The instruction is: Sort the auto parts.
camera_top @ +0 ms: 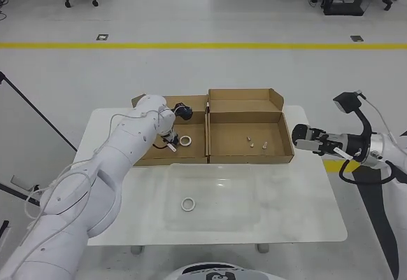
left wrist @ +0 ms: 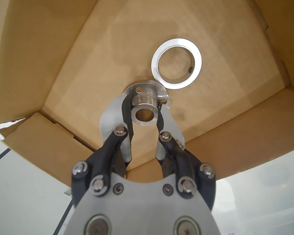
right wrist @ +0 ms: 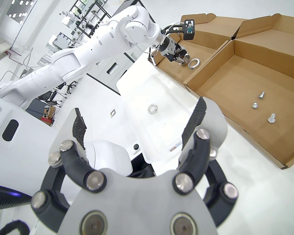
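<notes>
1. The left wrist view shows what the arm hides in the top view. The left gripper (left wrist: 144,101) is clenched on a flanged bushing (left wrist: 147,91), with its fingers on the narrow neck. The flange faces the floor of the left box (left wrist: 63,50).
2. That view also shows a ring (left wrist: 176,63) lying flat on the box floor, just beside the flange. I cannot tell whether the 2 touch, or whether the flange rests on the cardboard.
3. The right wrist view shows the right gripper (right wrist: 137,123) released, its fingers wide apart and holding nothing. The top view places it over the table's right edge, near the right box (camera_top: 231,143).
4. Left box: the ring lies inside, and the bushing is held within its walls.
5. Right box: 3 bolts (right wrist: 254,105) lie near one another on the floor, apart from the walls.
6. A clear tray (camera_top: 168,210) sits on the table (camera_top: 315,210) in front of both boxes. It holds 1 second ring (camera_top: 188,204), lying flat.
</notes>
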